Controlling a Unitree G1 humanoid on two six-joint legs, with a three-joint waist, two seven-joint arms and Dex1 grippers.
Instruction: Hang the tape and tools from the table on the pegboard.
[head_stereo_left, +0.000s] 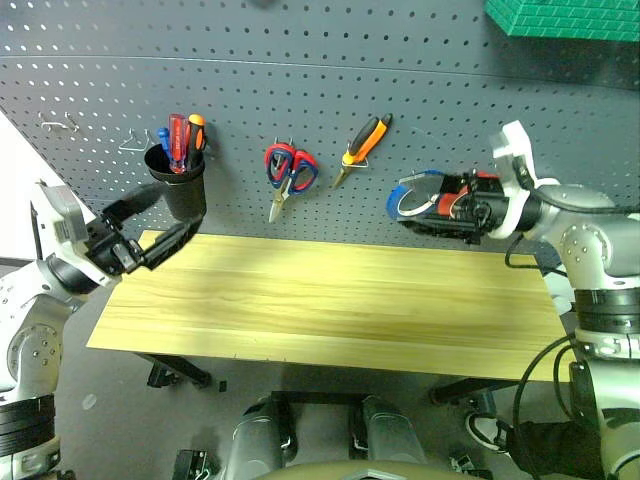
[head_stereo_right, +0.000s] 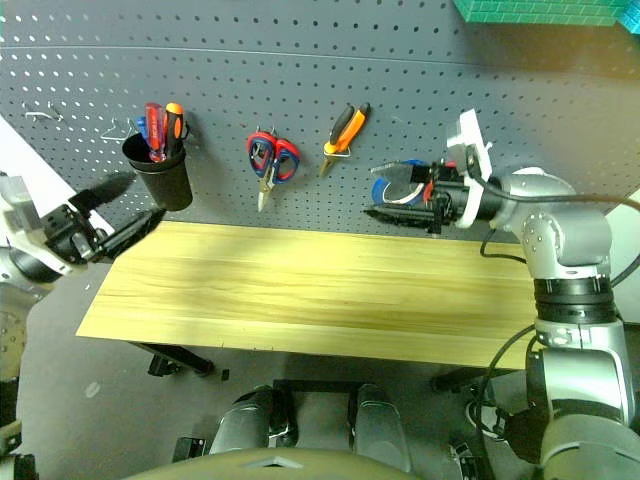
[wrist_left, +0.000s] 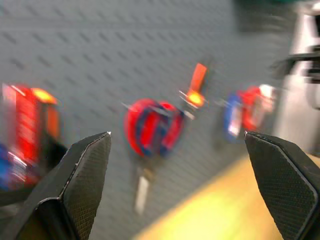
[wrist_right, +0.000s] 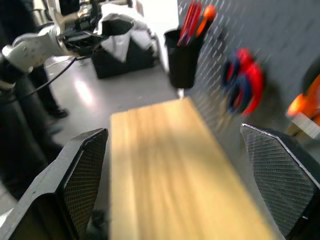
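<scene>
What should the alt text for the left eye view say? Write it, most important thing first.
A bare wooden table stands before a dark pegboard hung with red-and-blue-handled scissors, orange-and-black pliers, tape rolls and a black cup of screwdrivers. The open left gripper and right gripper hover at either end.

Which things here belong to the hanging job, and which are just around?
Job: pegboard, table, pliers, red screwdriver, red tape, black cup, red-handled scissors, blue tape, blue screwdriver.
Around: green crate.
</scene>
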